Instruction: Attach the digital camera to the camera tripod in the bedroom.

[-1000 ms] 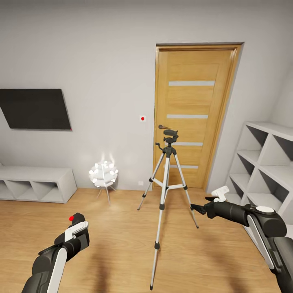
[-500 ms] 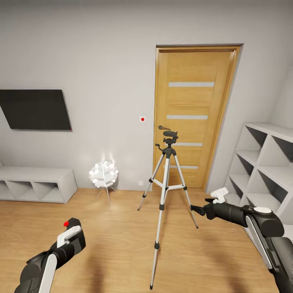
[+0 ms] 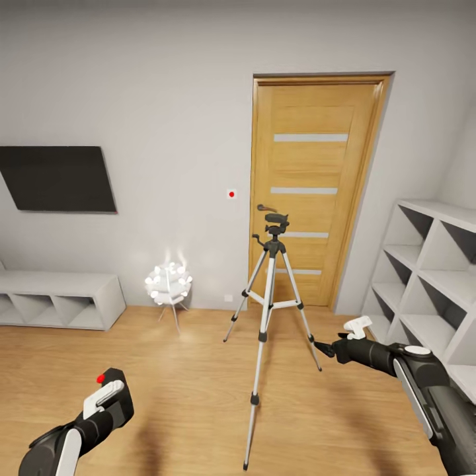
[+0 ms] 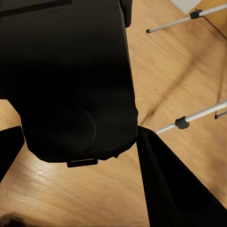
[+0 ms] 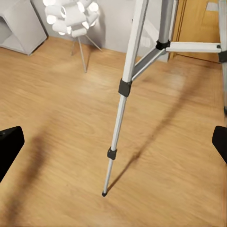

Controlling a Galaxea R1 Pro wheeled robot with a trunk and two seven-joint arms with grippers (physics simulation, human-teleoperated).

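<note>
The camera tripod (image 3: 268, 311) stands on the wood floor in front of the door, its black head with the pan handle (image 3: 276, 221) bare on top. In the left wrist view the digital camera (image 4: 71, 80), a matte-black box, sits between my left gripper's fingers (image 4: 170, 189). My left gripper (image 3: 118, 404) is low at the left, well short of the tripod and shut on the camera. My right gripper (image 3: 322, 346) hovers open just right of the tripod's right leg; one silver leg (image 5: 124, 99) runs between its spread fingers (image 5: 9, 146).
A wooden door (image 3: 317, 192) is behind the tripod. White cube shelves (image 3: 430, 264) line the right wall near my right arm. A white ball lamp (image 3: 168, 283), a low white shelf (image 3: 59, 301) and a black wall screen (image 3: 56, 178) are at the left.
My left arm has dropped lower and drawn back to the left with the camera. My right arm has sunk a little and shifted right. The tripod has not moved.
</note>
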